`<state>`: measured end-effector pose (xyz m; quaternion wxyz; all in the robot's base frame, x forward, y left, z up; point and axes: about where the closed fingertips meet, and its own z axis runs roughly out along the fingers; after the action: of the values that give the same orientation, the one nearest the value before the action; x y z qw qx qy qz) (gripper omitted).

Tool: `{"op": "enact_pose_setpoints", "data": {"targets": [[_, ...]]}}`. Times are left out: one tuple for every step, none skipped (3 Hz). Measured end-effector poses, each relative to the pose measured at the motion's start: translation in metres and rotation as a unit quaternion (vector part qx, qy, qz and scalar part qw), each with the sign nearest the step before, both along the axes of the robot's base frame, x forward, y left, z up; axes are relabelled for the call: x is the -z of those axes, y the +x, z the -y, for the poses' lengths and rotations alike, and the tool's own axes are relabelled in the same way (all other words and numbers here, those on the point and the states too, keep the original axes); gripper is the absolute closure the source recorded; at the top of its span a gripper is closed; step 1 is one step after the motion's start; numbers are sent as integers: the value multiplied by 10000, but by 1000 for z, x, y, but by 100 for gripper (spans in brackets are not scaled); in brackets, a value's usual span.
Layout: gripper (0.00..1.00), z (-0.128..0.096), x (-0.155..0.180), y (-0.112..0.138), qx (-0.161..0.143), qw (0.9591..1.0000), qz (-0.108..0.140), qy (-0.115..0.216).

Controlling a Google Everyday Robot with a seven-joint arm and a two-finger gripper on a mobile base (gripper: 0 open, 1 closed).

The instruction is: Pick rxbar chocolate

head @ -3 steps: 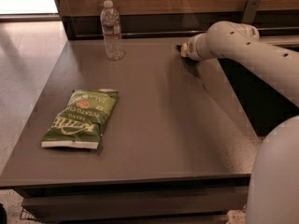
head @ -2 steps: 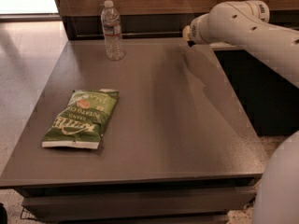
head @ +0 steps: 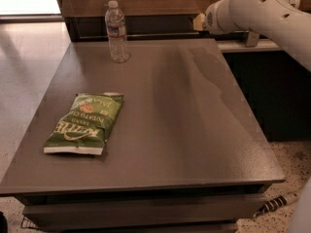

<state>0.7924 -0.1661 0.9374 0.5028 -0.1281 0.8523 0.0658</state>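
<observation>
Searching the grey table (head: 184, 130) showed no rxbar chocolate lying anywhere; it was probably hidden at the gripper (head: 198, 22), which hung above the far right corner, perhaps to carry it clear. Whether the gripper was open or closed could not be told. A green chip bag (head: 85, 123) lay near left and a water bottle (head: 116, 33) stood far left.

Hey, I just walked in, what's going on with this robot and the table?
The robot's arm reaches in from the right, with its tool hanging above the far right corner of the table. The chocolate rxbar is not in view on the table or at the tool, so I cannot tell whether it has been picked. A green chip bag lies flat at the front left, and a water bottle stands upright at the far left. Nothing touches either.
</observation>
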Motion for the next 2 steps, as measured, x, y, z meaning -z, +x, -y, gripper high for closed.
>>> {"op": "enact_pose_setpoints", "data": {"targets": [[100, -14, -18, -12, -596, 9978, -60, 294], [100, -36, -34, -30, -1232, 9923, -19, 120]]}}
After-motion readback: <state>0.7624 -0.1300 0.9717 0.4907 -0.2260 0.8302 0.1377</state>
